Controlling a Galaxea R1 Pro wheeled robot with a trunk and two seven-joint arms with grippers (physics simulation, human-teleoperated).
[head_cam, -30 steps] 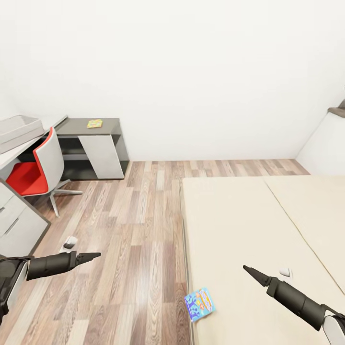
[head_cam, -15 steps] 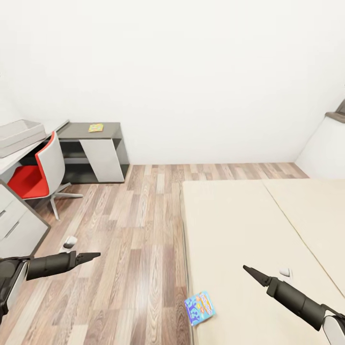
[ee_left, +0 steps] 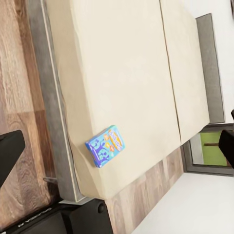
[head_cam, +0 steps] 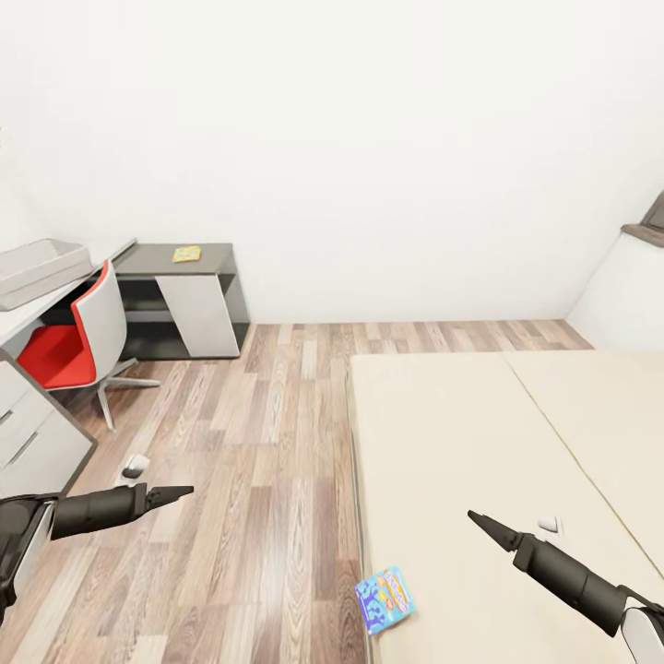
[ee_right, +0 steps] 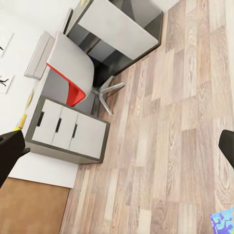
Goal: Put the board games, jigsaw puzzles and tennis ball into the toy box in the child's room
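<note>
Here my right pincer [head_cam: 472, 516] hovers over the bed [head_cam: 461, 443], fingers spread wide and empty, since the blue board game [head_cam: 385, 598] lies just below-left, at the mattress edge.

A light blue board game [head_cam: 385, 598] with colourful print lies flat at the lower centre of the head view, on the near corner of the bed [head_cam: 480, 443], just beside the mattress edge and turned slightly askew. The bed is wide and low with a plain beige mattress, filling the lower right of the frame. At the far left edge, a shallow light grey toy box [head_cam: 39, 270] with sloping sides sits on the pale desk [head_cam: 18, 318]. A small multicoloured jigsaw puzzle [head_cam: 187, 253] lies flat on the dark side unit, at centre left, well apart from the toy box.
</note>
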